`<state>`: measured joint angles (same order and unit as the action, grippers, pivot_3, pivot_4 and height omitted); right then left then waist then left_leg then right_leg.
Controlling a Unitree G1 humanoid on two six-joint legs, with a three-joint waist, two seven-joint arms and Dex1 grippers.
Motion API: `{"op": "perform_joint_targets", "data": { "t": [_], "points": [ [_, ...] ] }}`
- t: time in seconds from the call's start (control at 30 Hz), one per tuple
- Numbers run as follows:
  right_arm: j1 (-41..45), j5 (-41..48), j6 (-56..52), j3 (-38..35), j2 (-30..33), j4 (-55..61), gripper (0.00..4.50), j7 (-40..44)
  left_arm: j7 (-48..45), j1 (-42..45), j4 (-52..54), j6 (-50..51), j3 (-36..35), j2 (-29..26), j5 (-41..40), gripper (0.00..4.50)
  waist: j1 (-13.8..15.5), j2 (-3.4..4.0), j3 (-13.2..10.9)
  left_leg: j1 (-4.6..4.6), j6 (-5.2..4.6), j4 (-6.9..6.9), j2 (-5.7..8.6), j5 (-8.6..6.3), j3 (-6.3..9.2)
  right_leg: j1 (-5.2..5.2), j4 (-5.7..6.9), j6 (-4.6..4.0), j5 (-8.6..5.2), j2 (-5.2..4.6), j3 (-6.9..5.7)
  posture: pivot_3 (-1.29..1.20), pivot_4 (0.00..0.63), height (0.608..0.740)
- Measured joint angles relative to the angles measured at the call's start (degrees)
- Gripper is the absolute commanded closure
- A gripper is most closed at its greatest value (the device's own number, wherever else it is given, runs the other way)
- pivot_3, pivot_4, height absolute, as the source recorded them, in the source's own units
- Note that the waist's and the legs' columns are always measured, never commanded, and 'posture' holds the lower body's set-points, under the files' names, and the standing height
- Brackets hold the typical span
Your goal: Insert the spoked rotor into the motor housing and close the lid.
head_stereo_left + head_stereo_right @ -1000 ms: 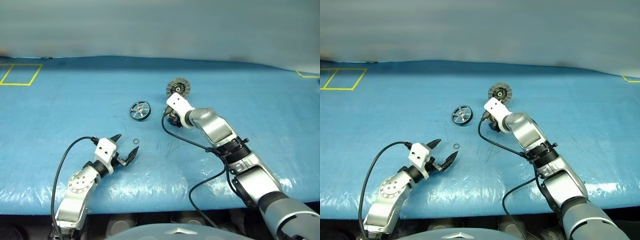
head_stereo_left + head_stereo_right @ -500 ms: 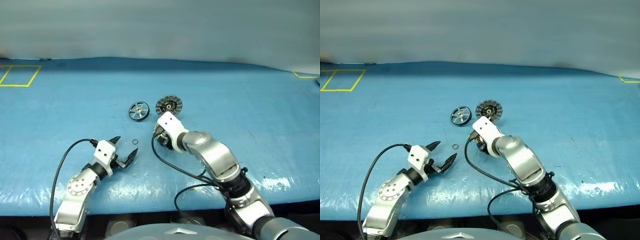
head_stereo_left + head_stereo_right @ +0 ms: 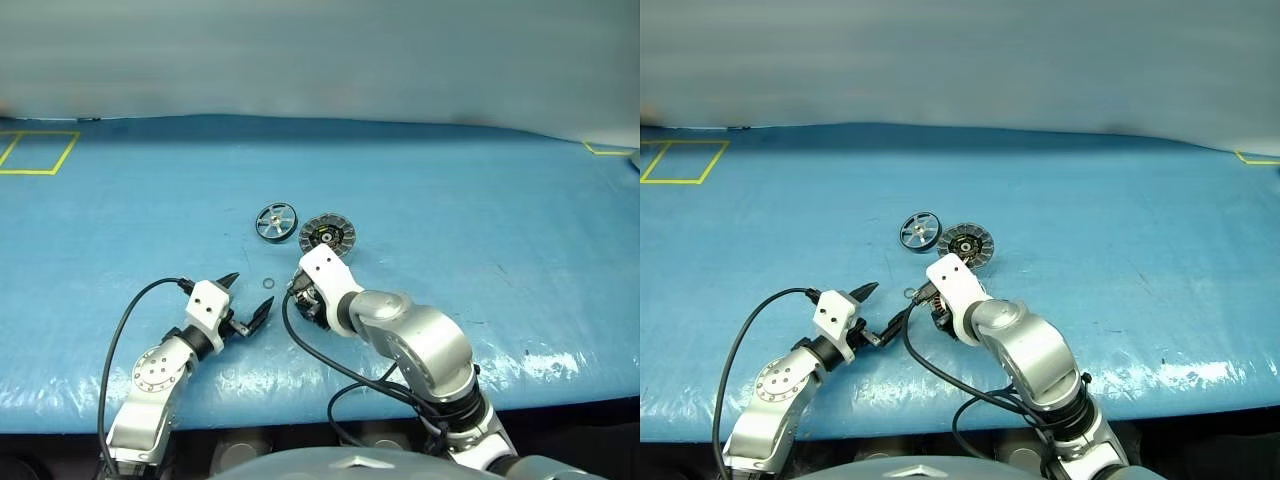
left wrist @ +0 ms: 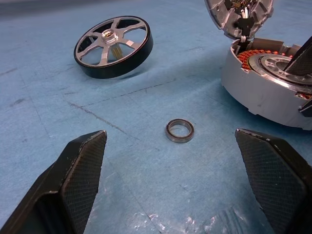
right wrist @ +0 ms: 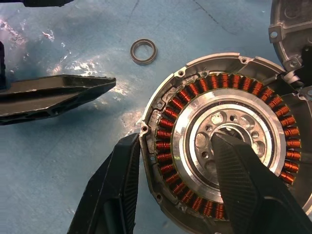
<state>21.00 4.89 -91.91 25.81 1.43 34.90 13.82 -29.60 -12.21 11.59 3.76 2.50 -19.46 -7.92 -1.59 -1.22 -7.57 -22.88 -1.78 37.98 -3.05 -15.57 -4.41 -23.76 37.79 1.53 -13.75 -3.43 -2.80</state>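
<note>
The spoked rotor [image 3: 277, 221], a dark ring with silver spokes, rests tilted on the blue table cover. Right beside it is the lid [image 3: 328, 236], a ribbed grey disc tilted up against the motor housing [image 5: 224, 141]. My right gripper [image 3: 310, 300] is shut on the motor housing, with one finger outside the silver wall and the other in the hub, inside the copper windings. The head views hide the housing under that hand. My left gripper [image 3: 252, 290] stands open and empty just to its left, its fingers on either side of a small metal ring [image 4: 179, 130].
The small metal ring [image 3: 269, 283] lies loose on the blue table cover [image 3: 480, 200], between the two grippers. Yellow tape marks [image 3: 35, 150] sit at the far left. The near table edge runs just behind both hands. Black cables hang from both wrists.
My right arm has drawn the motor housing toward me and to the left, the lid coming along beside it, now next to the rotor. The left arm has kept still.
</note>
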Motion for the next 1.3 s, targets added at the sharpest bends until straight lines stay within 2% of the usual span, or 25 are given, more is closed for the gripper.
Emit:
{"op": "perform_joint_targets", "data": {
  "t": [0.03, 0.1, 0.2, 0.4, 0.6, 0.77, 0.83, 0.9, 0.93, 1.13, 1.3],
  "points": [
    [0.00, 0.45, -0.01, -0.18, -0.42, 0.00, 2.55, -0.09, 0.05, 0.00, 0.03, 0.09, 0.00, 0.00, 0.00, 0.00, -0.04, 0.00, -0.01, -0.01, 0.00, 0.00, 0.00, 0.00, 0.00, -0.01, 0.00, 0.00, 0.00, 0.01, 0.00, 0.00, 0.150, 0.740],
    [0.00, 1.40, -0.03, -0.41, -1.06, -0.01, 1.87, -0.19, 0.16, -0.01, 0.08, 0.49, 0.00, 0.01, 0.00, 0.00, -0.06, 0.02, -0.03, -0.04, 0.01, 0.00, 0.00, 0.00, 0.00, -0.03, 0.00, 0.00, 0.00, 0.01, 0.00, 0.00, 0.150, 0.740],
    [0.42, 2.92, -0.04, -0.37, -2.15, 0.34, 1.08, -0.70, 0.36, 0.00, 0.09, 0.72, 0.00, 0.02, 0.00, 0.00, -0.03, 0.07, -0.07, -0.08, 0.00, 0.00, 0.02, 0.00, 0.00, -0.05, 0.00, 0.02, 0.01, 0.00, 0.00, 0.00, 0.150, 0.740],
    [2.68, 5.79, -0.03, -1.05, -2.25, 3.99, 1.08, -2.24, 0.51, 0.01, 0.09, 0.77, 0.00, 0.04, -0.01, 0.00, 0.03, 0.07, -0.08, -0.09, 0.00, 0.00, 0.04, 0.00, 0.02, -0.05, -0.02, 0.04, 0.02, -0.02, -0.01, 0.00, 0.150, 0.740],
    [4.58, 11.12, -0.03, -4.20, 0.63, 8.90, 1.08, -2.32, 0.32, 0.06, 0.09, 0.77, -0.02, -0.02, -0.10, 0.00, 0.04, 0.10, -0.12, -0.09, 0.00, 0.01, 0.04, 0.00, 0.02, -0.05, -0.02, 0.04, 0.02, -0.03, 0.00, 0.00, 0.150, 0.740],
    [4.46, 16.53, 0.49, -9.76, 2.95, 14.53, 1.08, 2.41, -0.77, -0.30, 0.32, 0.61, -0.41, -1.08, -1.18, 0.00, 0.02, 0.11, -0.13, -0.10, 0.00, -0.04, 0.03, 0.00, 0.04, -0.06, -0.04, 0.03, 0.01, -0.01, -0.01, 0.00, 0.150, 0.740],
    [-0.64, 17.55, 8.08, -10.10, 7.92, 17.18, 1.08, 5.42, -1.65, -0.72, 0.53, 0.18, -0.90, -1.40, -1.41, 0.00, 0.28, 0.10, -0.13, -0.10, -0.03, -0.06, 0.07, -0.02, 0.13, 0.02, -0.12, 0.09, -0.02, -0.04, -0.09, 0.00, 0.150, 0.740],
    [-8.70, 14.62, 22.40, -8.54, 14.87, 17.20, 1.08, 6.76, -2.38, -1.07, 0.49, -0.05, -1.72, -2.34, -2.25, 0.00, 0.54, 0.10, -0.18, -0.14, -0.10, -0.05, 0.23, -0.06, 0.13, 0.03, -0.14, 0.28, -0.17, -0.10, 0.02, 0.00, 0.150, 0.740],
    [-12.19, 13.11, 28.01, -8.56, 16.03, 16.38, 1.08, 7.03, -2.66, -1.17, 0.46, -0.15, -2.40, -2.76, -2.39, 0.00, 0.51, 0.11, -0.19, -0.14, -0.11, -0.05, 0.27, -0.07, 0.12, 0.01, -0.10, 0.34, -0.21, -0.10, 0.09, 0.00, 0.150, 0.740],
    [-28.36, 9.27, 60.69, -9.09, 16.99, 3.87, 1.08, 12.03, -5.31, 0.53, -0.04, 0.88, -3.21, -4.22, -4.59, 0.00, 0.35, 0.08, -0.22, -0.05, -0.10, 0.03, 0.26, -0.06, 0.08, 0.08, -0.06, 0.61, -0.32, -0.04, 0.20, 0.00, 0.150, 0.740],
    [-33.96, 6.40, 75.48, -10.24, 17.31, -5.66, 1.08, 13.36, -8.32, 3.61, -2.48, 0.75, -2.95, -5.80, -4.96, 0.00, 0.99, 0.05, -0.22, -0.01, -0.12, 0.14, 0.27, -0.05, 0.08, 0.13, -0.04, 0.51, -0.35, -0.04, 0.21, 0.00, 0.150, 0.740]
  ]
}}
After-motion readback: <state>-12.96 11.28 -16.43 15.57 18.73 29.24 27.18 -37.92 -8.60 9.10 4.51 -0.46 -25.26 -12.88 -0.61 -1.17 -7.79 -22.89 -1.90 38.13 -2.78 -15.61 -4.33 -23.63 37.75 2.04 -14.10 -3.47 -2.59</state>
